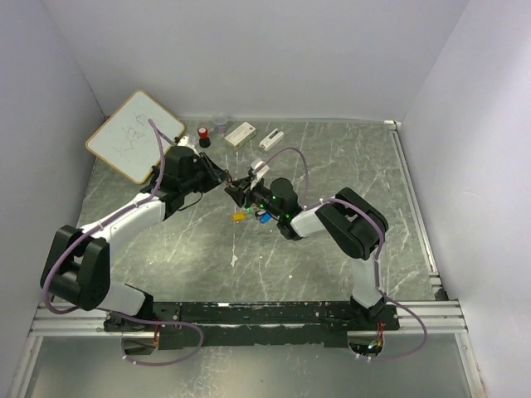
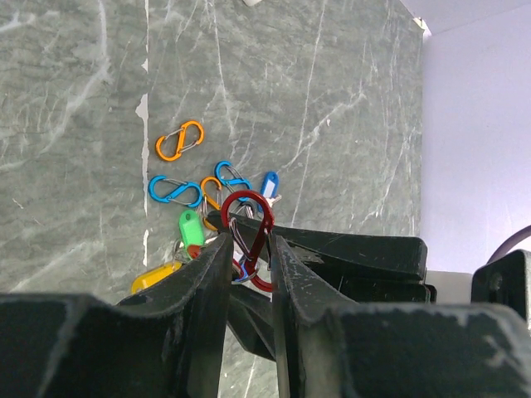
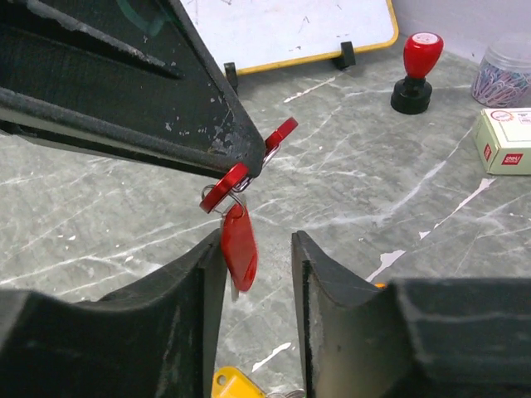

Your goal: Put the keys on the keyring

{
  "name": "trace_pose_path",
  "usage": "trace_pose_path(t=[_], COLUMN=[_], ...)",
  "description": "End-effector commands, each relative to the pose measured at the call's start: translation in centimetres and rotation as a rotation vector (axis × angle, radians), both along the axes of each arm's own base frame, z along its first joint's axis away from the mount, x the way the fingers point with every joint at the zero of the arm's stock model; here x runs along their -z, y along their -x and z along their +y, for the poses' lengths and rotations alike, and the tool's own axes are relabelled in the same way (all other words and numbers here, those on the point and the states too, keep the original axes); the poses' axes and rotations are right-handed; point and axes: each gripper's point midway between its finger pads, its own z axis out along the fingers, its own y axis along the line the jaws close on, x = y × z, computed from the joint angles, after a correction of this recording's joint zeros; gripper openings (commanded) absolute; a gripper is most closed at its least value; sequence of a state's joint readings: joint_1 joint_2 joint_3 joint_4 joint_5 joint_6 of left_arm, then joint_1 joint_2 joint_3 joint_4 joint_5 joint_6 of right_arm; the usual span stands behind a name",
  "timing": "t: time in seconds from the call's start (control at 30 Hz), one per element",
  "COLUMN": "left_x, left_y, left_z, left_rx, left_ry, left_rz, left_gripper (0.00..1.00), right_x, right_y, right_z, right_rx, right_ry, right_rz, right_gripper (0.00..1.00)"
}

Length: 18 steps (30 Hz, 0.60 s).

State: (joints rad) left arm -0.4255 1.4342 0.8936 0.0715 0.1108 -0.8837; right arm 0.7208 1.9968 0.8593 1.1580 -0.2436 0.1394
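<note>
My left gripper point(image 2: 249, 240) is shut on a red carabiner keyring point(image 2: 248, 224), held above the table; it shows in the top view point(image 1: 222, 178) too. In the right wrist view the keyring point(image 3: 224, 187) sticks out of the left fingers, and a red key tag point(image 3: 239, 245) hangs from it on a small metal ring. My right gripper point(image 3: 257, 245) is open around that tag, which hangs against its left finger. On the table below lie a green tag point(image 2: 191, 225), a yellow tag point(image 2: 155, 277) and a blue tag point(image 2: 267, 184).
Loose carabiners lie by the tags: two orange ones point(image 2: 179, 140) and two blue ones point(image 2: 175, 191). A whiteboard point(image 1: 135, 136) stands at the back left. A red-capped stamp point(image 1: 203, 135), a jar point(image 1: 220, 123) and two white boxes point(image 1: 240, 133) stand along the back.
</note>
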Motion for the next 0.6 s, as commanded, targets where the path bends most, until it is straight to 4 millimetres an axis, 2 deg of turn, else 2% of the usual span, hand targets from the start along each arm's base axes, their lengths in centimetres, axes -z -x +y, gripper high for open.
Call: trace_pose_path(t=[0.0,0.23,0.33,0.57], left_x=[-2.7,-2.3,-2.3,-2.5], left_y=[0.1,-0.1,-0.4,-1.2], left_z=[-0.9,-1.0,-0.9,-1.3], left_rx=[0.028,0.026,0.018,0.013], left_ry=[0.041,0.042,0.037,0.044], left_rz=[-0.043,-0.037,-0.039,-0.049], left_gripper=[0.35,0.35,0.36,0.45], right_x=[-1.1,-0.6,0.3,1.6], right_y=[-0.6,-0.4,-0.3,0.6], right_z=[0.0,-0.6,-1.0,-2.2], right_rx=[0.021,0.042,0.052,0.074], right_ry=[-0.044,-0.034,-0.002,0.037], right_rz=[-0.041,-0.025,0.004,0.054], right_gripper=[0.32,0.07,0.01,0.00])
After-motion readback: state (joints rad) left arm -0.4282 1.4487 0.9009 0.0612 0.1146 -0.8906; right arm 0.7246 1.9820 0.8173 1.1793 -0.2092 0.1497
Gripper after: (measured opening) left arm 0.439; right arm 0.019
